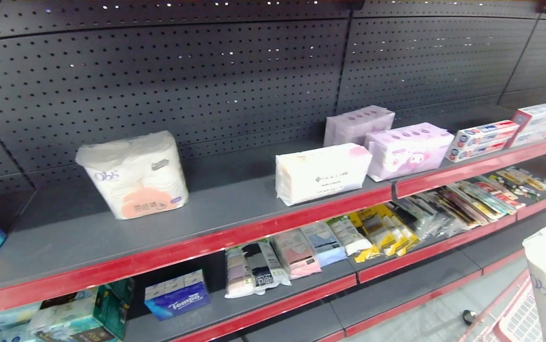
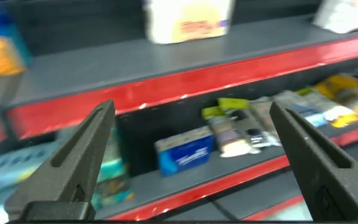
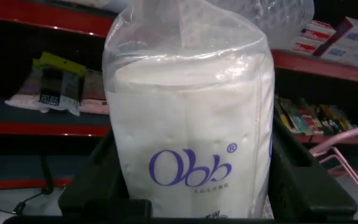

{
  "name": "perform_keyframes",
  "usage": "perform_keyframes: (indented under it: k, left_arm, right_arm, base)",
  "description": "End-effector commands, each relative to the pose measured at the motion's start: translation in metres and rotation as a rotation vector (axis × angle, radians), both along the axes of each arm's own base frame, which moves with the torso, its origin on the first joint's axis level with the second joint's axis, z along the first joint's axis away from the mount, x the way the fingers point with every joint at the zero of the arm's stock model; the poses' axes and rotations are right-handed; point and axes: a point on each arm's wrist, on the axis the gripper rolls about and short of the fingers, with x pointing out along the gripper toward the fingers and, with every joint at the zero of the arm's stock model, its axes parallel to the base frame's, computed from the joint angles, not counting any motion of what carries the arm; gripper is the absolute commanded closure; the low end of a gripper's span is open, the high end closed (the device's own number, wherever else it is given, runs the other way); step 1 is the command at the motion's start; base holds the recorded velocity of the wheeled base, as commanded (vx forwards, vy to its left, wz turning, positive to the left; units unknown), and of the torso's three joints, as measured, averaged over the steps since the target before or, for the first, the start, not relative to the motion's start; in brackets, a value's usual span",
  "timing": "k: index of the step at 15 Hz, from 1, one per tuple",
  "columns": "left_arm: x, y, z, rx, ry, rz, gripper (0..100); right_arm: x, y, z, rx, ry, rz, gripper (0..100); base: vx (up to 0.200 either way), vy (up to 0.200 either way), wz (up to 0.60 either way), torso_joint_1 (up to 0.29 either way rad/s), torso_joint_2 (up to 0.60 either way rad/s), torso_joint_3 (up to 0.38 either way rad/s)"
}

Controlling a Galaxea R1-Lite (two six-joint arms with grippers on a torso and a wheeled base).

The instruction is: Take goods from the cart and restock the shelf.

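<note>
One toilet-roll pack (image 3: 188, 124), purple lettering outward, clamped in right gripper (image 3: 194, 165); left gripper (image 2: 191, 107) spread wide, red shelf edge (image 2: 185, 81) ahead of it.

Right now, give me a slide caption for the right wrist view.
Right claw grips a pack of toilet rolls in front of the red-edged shelf.

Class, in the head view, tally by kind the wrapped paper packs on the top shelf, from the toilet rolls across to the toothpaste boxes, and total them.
Toilet-roll packs: 1
White tissue packs: 1
Pink tissue packs: 2
Total: 4
</note>
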Motion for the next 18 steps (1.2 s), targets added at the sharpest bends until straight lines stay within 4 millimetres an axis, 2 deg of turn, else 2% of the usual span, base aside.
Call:
perform_keyframes:
  k: [1, 9, 18]
  left_arm:
    - [0.0001, 0.0, 0.0001, 0.0, 0.001, 0.001, 0]
    - [0.0001, 0.0, -0.0001, -0.001, 0.002, 0.001, 0]
    - [0.0001, 0.0, -0.0001, 0.0, 0.002, -0.001, 0]
  right_arm:
    - [0.0011, 0.0, 0.0, -0.001, 0.006, 0.001, 100]
    - [0.0029, 0.0, -0.002, -0.009, 0.021, 0.003, 100]
    - [0.0032, -0.0001, -0.009, -0.012, 0.039, -0.009, 100]
  base:
    - [0.0, 0.0, 0.6, 0.002, 0.01, 0.007]
    - [0.0, 0.0, 0.6, 0.001, 0.0, 0.0]
    - [0.0, 0.0, 0.0, 0.0, 0.0, 0.0]
